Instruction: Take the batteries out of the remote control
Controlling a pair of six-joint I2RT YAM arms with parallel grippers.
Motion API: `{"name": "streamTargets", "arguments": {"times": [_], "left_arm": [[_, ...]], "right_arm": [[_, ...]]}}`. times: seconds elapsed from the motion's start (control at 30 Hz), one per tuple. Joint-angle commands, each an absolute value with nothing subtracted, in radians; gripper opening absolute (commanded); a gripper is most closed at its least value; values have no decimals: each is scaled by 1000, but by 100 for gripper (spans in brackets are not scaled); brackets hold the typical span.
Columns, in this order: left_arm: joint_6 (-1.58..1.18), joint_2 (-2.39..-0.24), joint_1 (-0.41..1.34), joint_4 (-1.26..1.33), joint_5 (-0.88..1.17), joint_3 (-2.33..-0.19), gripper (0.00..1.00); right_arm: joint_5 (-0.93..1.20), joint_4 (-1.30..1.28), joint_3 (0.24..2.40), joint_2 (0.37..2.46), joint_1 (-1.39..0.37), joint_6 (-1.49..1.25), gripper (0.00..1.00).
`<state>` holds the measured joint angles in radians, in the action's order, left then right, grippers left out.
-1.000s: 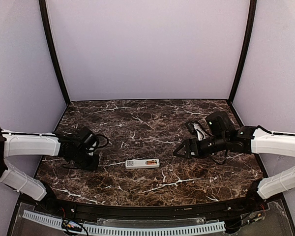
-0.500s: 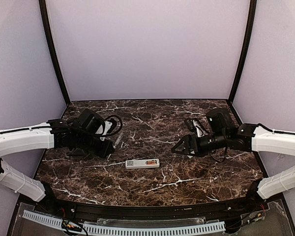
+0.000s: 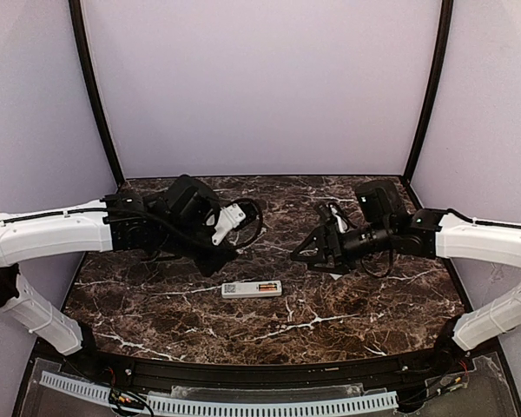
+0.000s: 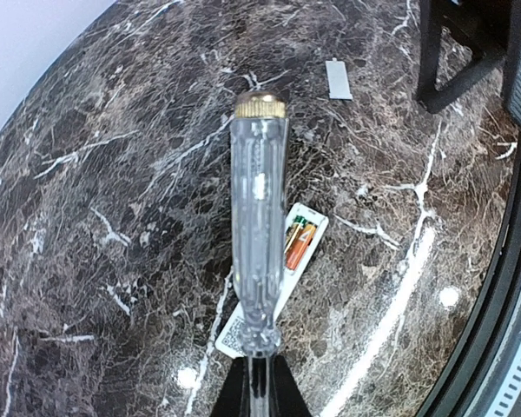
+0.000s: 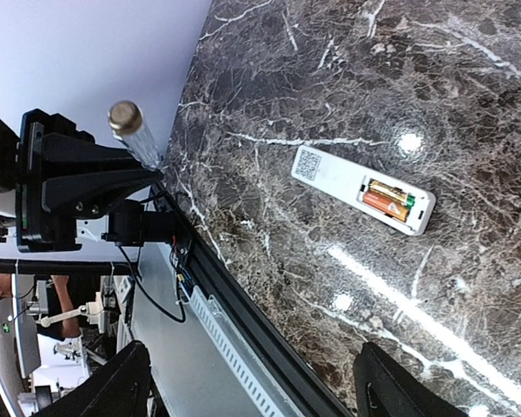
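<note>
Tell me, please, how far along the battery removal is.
Done: the cover lies off, apart from the remote control. In hand: the left claw is shut on a clear-handled tool; the right claw hangs open. Left: both batteries sit inside the remote control.

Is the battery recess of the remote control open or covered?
Open. The remote control lies back up, both batteries exposed in it; a small white cover piece lies apart.
</note>
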<state>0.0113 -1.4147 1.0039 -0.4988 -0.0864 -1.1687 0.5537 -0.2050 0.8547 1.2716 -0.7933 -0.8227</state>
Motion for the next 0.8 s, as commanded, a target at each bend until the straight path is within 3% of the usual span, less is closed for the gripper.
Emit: {"name": "streamTargets", "arguments": {"times": [0.0,0.77], "left_arm": [[183,-1444,1052,-536,-155,-1233,0],[308,-1450,1137,-405,-205,-1156,0]], "right_arm": [[619,-134,889,1285,-812,-891,80],[672,112,932,1453,-867,-1107,76]]}}
